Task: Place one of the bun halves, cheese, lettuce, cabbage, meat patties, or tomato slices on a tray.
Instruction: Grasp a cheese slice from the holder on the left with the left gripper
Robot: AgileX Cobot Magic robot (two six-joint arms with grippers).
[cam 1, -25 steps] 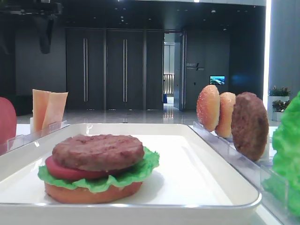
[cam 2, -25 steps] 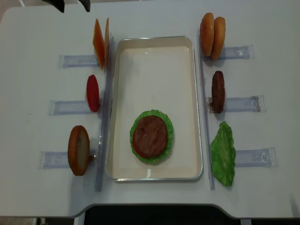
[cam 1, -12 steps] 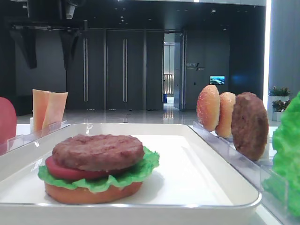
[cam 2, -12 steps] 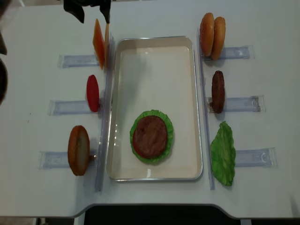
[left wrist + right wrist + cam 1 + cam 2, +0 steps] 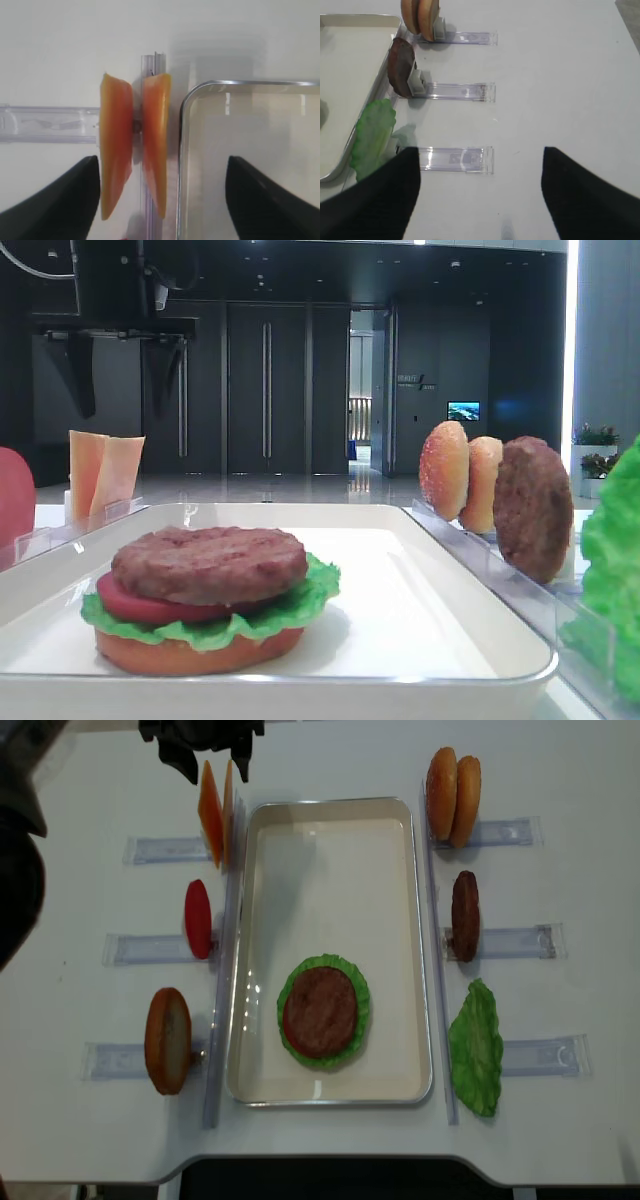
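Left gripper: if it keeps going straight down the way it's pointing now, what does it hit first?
Most likely the cheese slices. The left gripper hangs open above them, its fingers straddling the upright pair in the clear rack beside the tray. How much height is left is unclear.

Looks like a demo or lab setup in a big dark lobby. Tall dark double doors (image 5: 265, 388) at 12 o'clock, glossy floor, small lit screen (image 5: 463, 411) at 1 o'clock, potted plant (image 5: 594, 445) at 3. Fake burger parts stand in clear plastic racks (image 5: 507, 939) on a white table (image 5: 560, 1120).
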